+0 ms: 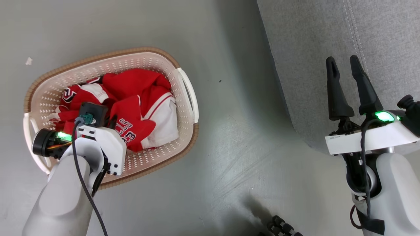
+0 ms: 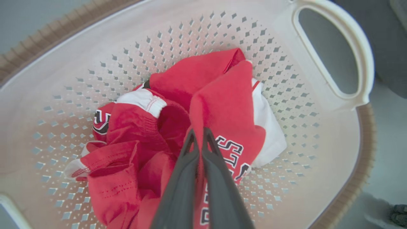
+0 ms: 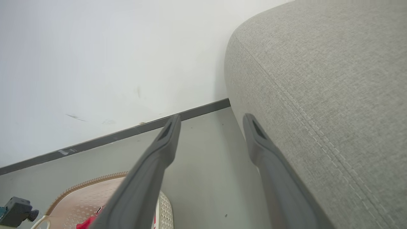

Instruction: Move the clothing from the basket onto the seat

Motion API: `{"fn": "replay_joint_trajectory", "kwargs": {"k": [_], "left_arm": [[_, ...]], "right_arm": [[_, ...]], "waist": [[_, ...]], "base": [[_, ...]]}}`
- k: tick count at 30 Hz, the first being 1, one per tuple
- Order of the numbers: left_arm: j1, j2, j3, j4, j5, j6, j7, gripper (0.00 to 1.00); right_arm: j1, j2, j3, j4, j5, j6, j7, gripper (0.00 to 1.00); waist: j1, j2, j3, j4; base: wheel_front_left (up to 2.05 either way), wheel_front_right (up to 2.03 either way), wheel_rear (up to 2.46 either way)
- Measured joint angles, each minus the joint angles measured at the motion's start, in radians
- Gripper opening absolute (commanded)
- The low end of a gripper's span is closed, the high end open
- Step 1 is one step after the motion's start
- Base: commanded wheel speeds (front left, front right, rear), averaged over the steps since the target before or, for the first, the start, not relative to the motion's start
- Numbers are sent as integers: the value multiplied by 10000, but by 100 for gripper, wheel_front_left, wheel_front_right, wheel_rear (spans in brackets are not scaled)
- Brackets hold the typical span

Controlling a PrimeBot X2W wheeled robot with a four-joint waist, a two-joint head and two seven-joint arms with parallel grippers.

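Inside the basket [image 2: 190, 31], the left claw [image 2: 199, 135] pinches the red basketball clothes [image 2: 222, 105]. Lift straight up, slowly (cloth can snag). The right claw [image 1: 343, 62] hangs wide open by the seat [image 1: 328, 32].

We note a smooth pale grey floor [image 1: 229, 157], soft sheen and faint scuff streaks on it, a small white scrap [image 1: 29, 61] lying there, plain white wall [image 3: 95, 57], dark grey skirting strip [image 3: 95, 142] at its foot
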Motion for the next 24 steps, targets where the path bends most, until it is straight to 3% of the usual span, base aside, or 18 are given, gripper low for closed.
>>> {"fn": "replay_joint_trajectory", "kwargs": {"k": [12, 24], "left_arm": [[779, -184, 205, -679, -414, -31, -1662, 0], [1329, -587, 6, -1597, -639, -167, -2798, 0]], "right_arm": [[-214, -10, 188, 341, -773, 0, -73, 100], [-459, -69, 1235, 499, -1712, 0, -73, 100]], "waist": [[0, 0, -779, 473], [0, 0, -1809, 1108]], "base": [[0, 0, 0], [0, 0, 0]]}}
